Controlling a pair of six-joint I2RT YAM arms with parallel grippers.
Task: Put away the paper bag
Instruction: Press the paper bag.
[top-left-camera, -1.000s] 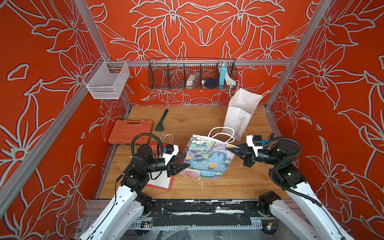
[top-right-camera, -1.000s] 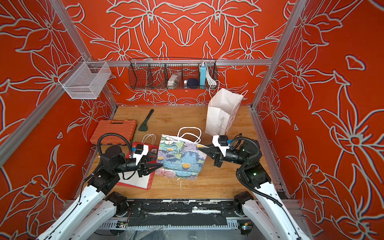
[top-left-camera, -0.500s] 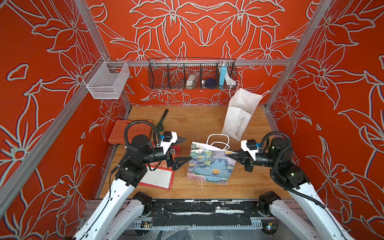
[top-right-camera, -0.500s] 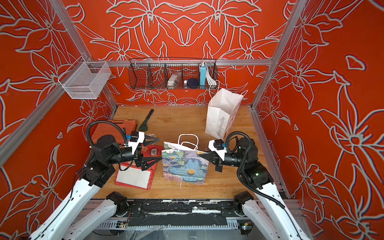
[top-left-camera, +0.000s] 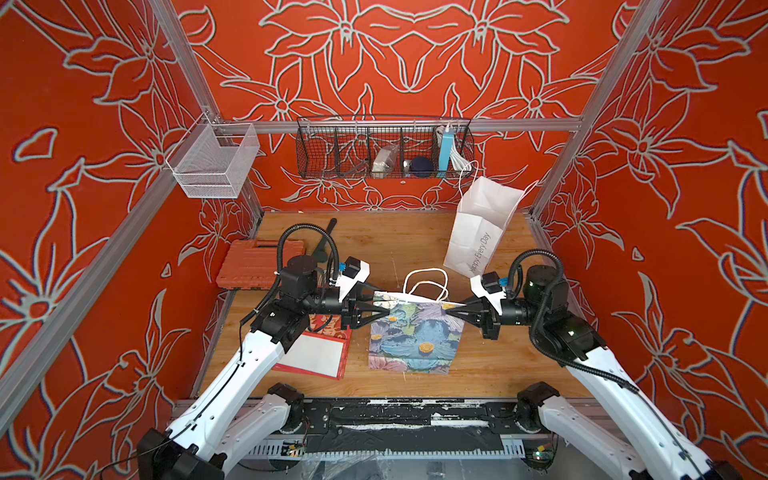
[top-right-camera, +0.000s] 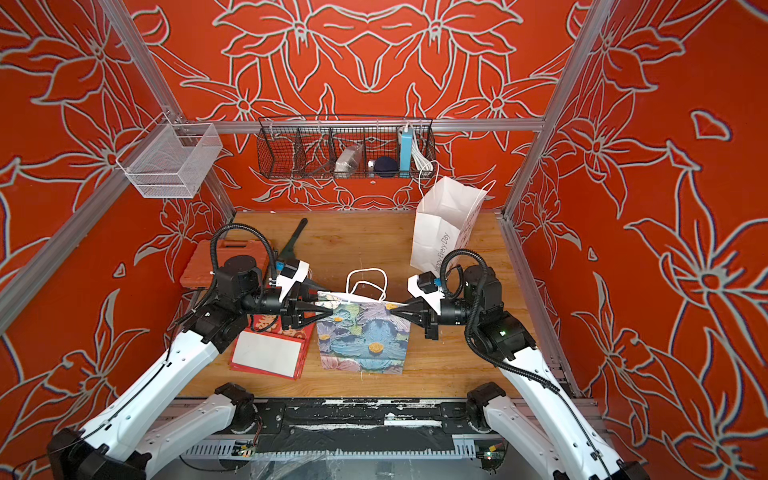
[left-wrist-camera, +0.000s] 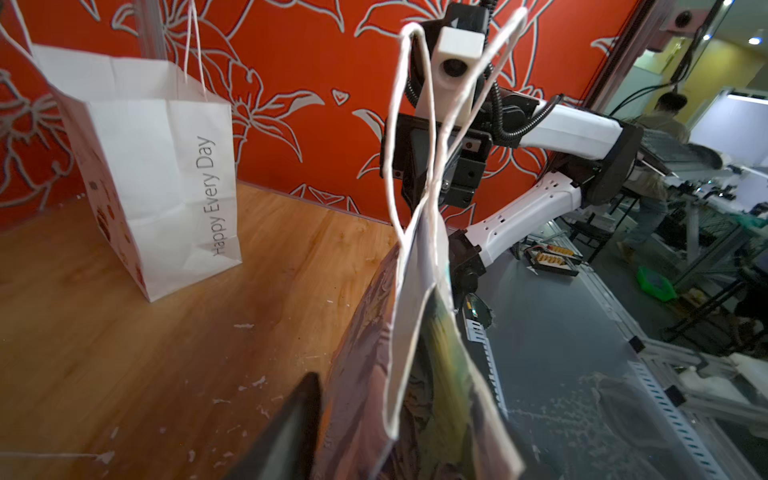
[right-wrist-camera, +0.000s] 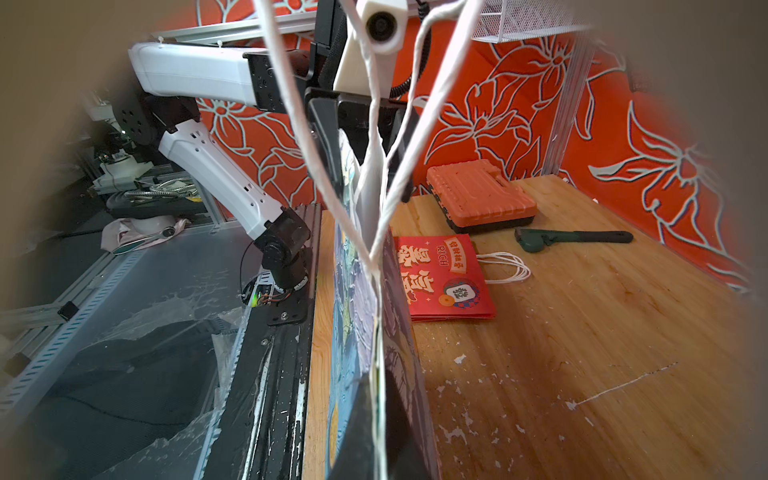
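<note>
Paper bag (top-left-camera: 415, 336) upright, R end effector (top-left-camera: 452, 308) pinching edge.

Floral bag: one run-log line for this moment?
floral bag upright | right gripper shut on its top corner | left gripper astride opposite corner, grip unclear

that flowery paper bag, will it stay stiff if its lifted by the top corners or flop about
Probably floppy: the flowery bag is folded flat and thin, so it may sag or twist between its corners. Likely light, since it looks empty. Its string handles stand in loose loops and might snag the jaws.
</note>
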